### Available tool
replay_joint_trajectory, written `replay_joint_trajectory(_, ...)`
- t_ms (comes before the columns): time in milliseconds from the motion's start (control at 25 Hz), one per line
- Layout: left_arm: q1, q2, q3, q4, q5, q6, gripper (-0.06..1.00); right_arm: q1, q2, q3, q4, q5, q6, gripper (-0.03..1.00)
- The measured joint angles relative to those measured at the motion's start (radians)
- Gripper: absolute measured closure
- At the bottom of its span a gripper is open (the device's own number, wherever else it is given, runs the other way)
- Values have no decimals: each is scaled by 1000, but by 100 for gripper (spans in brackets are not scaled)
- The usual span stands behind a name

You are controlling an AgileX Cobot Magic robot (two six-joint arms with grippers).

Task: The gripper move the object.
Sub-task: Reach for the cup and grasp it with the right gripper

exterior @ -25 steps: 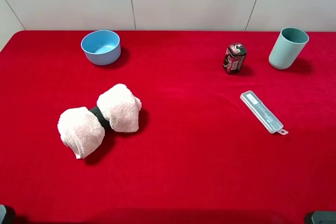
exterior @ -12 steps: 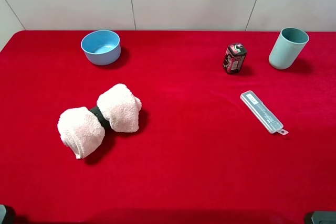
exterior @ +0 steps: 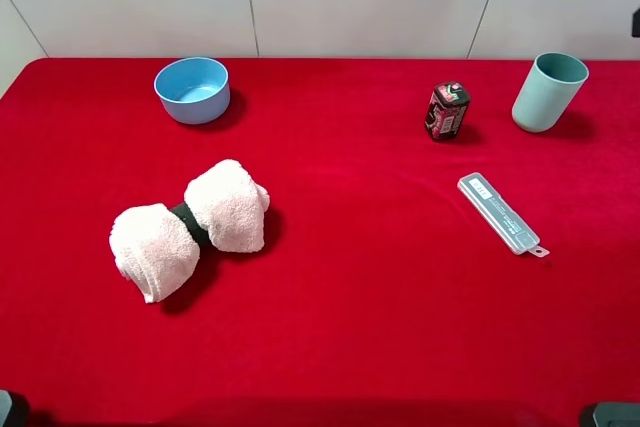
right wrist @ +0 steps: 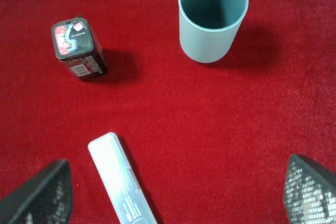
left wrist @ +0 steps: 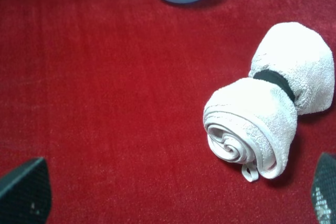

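Note:
The object, a pale teal-green tumbler, stands upright on the red cloth at the far right; the right wrist view shows it empty. My right gripper hangs open well short of the tumbler, its two dark fingertips spread wide, touching nothing. The left gripper is open too, over the left of the table beside the towel roll. In the exterior high view only dark bits of the arms show at the bottom corners and the upper right edge.
A small dark can stands left of the tumbler, also seen by the right wrist. A clear flat case lies nearer the front. A light-blue bowl sits far left, with a rolled pink towel at mid left.
Nothing on the table has moved. A small dark shape has appeared at the right edge of the exterior high view, above the tumbler.

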Motion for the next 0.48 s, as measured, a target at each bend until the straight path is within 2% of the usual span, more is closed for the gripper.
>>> replay_joint_trajectory(280, 0, 0, 0, 0, 0, 0, -4, 0, 252, -202, 0, 81, 0, 36)
replay_joint_trajectory(480, 0, 0, 0, 0, 0, 0, -4, 0, 399, -317, 0, 98, 0, 36)
